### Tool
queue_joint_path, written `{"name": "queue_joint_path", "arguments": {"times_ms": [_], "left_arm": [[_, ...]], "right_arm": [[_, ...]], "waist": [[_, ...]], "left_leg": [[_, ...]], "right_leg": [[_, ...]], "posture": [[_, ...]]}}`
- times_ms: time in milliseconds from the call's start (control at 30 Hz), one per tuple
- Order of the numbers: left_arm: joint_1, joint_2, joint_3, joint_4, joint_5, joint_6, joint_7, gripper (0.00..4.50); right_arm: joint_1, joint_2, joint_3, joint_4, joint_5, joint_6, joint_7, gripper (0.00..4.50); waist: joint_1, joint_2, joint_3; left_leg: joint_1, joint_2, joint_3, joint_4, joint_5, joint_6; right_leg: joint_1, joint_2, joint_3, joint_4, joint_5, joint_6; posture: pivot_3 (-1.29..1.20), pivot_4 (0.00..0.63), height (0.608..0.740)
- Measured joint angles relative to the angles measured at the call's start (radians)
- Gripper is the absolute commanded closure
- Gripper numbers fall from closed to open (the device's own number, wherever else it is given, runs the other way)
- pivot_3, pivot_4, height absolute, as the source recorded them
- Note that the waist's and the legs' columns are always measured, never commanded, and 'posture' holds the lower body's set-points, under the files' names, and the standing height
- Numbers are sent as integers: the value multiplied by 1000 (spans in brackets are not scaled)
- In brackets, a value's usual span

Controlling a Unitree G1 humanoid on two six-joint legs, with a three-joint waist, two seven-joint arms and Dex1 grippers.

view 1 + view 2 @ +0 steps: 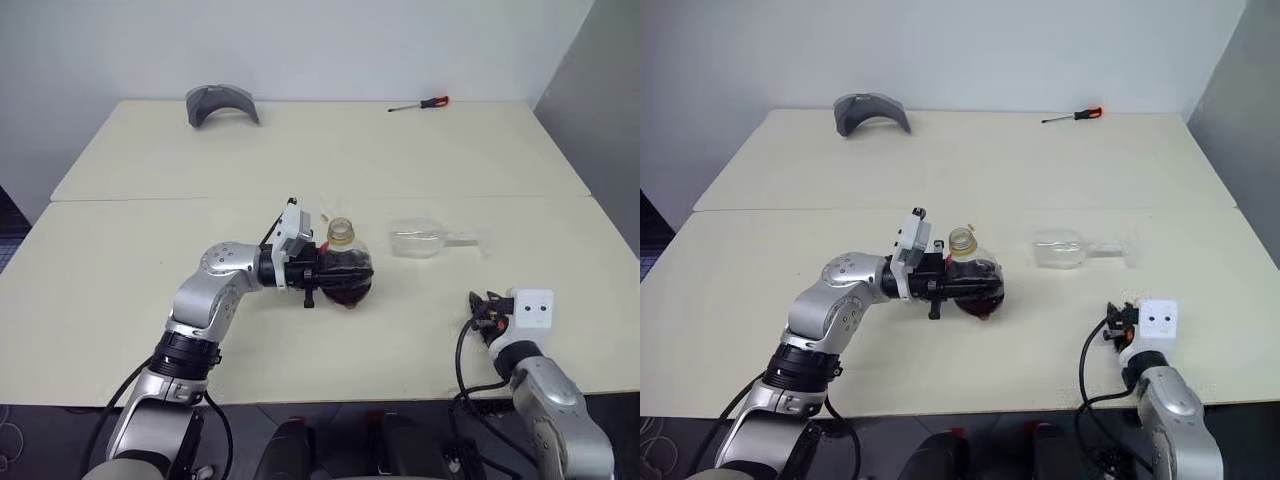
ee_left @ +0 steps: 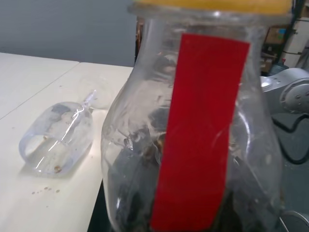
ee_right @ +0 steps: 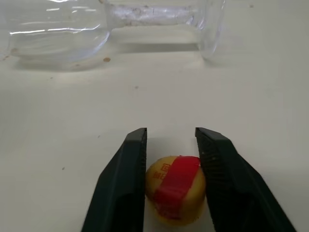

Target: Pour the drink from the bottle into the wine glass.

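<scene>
Bare lab room: plain tables (image 1: 300, 150), stray screwdriver (image 1: 420, 104)

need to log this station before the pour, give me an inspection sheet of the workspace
surface: two cream tables pushed together, a few crumbs by the glass
bottle: upright, uncapped, dark drink in its lower part
wine glass: lying on its side on the table, right of the bottle, looks unfilled
cap: yellow and red, on the table between the right pincer's fingers
clutter: grey curved object and a red-handled screwdriver on the far table
left pincer: shut on the bottle
right pincer: fingers either side of the cap, grip cannot be told
cables: black cable looping at the right wrist
surroundings: plain wall behind the tables
</scene>
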Motion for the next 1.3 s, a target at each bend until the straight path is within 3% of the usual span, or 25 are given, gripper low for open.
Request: {"name": "queue_joint_path", "arguments": {"times_ms": [167,200,333,500,633,733,867,1300], "left_arm": [[0,0,0,3,0,-1,-1,3466],[0,0,0,3,0,-1,0,3466],[11,10,2,-9,0,1,16,3466],[80,51,26,-49,0,16,63,3466],[77,55,92,-2,19,24,178,3467],[34,52,162,103,44,42,324,3467],[-24,61,192,230,144,-20,467,3467],[-193,63,341,688,265,-324,794,3467]], "right_arm": [[-18,-41,1,21,20,-2,50,141],[-17,-47,-2,20,20,-2,51,0],[21,-76,-24,-41,54,37,71,0],[5,-179,-93,-246,222,104,176,0],[-103,-256,-96,-316,470,172,302,0],[-292,-310,1,-289,556,222,390,0],[-456,-272,85,-157,551,220,405,0],[-579,-175,337,26,365,147,447,0]], "waist": [[0,0,0],[0,0,0],[0,0,0],[-4,0,0],[-3,0,0],[-6,0,0],[-1,-1,0],[0,-3,0]], "left_leg": [[0,0,0,0,0,0],[0,0,0,0,0,0],[0,0,0,0,0,0],[1,0,-1,0,-2,4],[1,0,-2,0,-3,5],[1,0,-1,1,-3,5],[-1,0,-4,1,-2,4],[-4,-1,-4,3,0,0]], "right_leg": [[0,0,1,0,0,0],[0,0,0,0,0,0],[0,0,1,0,0,0],[1,0,0,0,0,0],[1,0,0,0,0,0],[1,0,-1,0,0,0],[1,-1,-4,-1,0,0],[-1,-3,-6,0,0,0]], "posture": [[0,150,740],[0,150,740],[0,150,740],[0,150,740],[0,150,740],[0,150,740],[0,150,740],[0,150,740]]}}
